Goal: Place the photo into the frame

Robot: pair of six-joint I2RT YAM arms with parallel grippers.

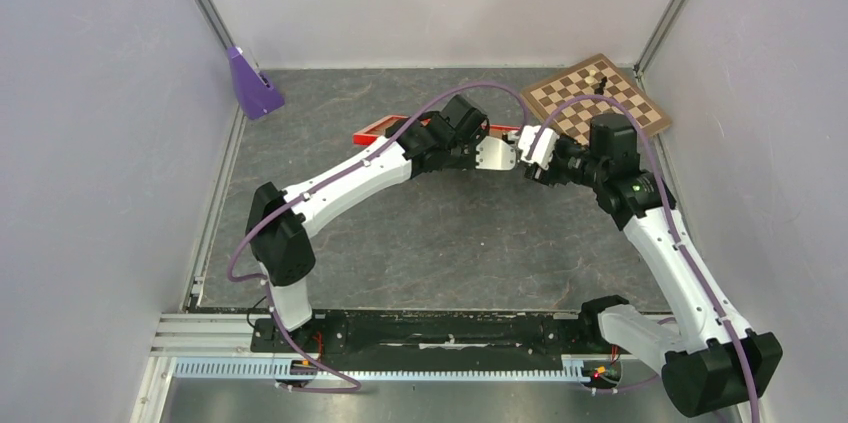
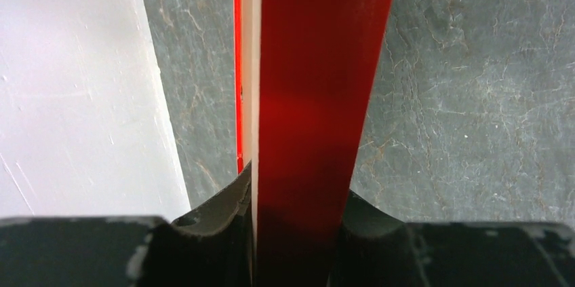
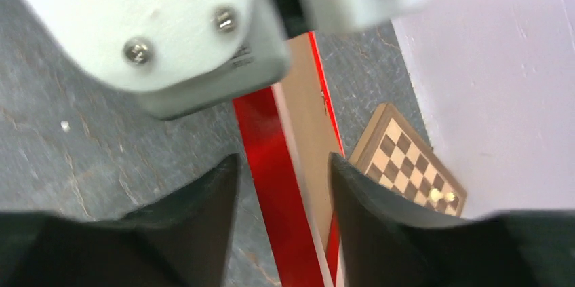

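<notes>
The orange-red frame (image 1: pixel 378 127) is held up over the back middle of the table, mostly under my arms. My left gripper (image 1: pixel 503 154) is shut on one red bar of the frame (image 2: pixel 319 97), which runs straight up between its fingers (image 2: pixel 296 185). My right gripper (image 1: pixel 527 148) is open and straddles the same frame (image 3: pixel 271 158); its left finger stands clear of the red bar. A brown backing board (image 3: pixel 305 110) sits in the frame. The photo's printed face is hidden. A thin cream strip (image 2: pixel 251 63) runs along the red bar; I cannot tell what it is.
A brown chessboard (image 1: pixel 598 95) with a few pieces lies at the back right, close to the right arm; it also shows in the right wrist view (image 3: pixel 410 165). A purple wedge (image 1: pixel 252 83) stands in the back left corner. Pale walls (image 2: pixel 68 83) enclose the grey table.
</notes>
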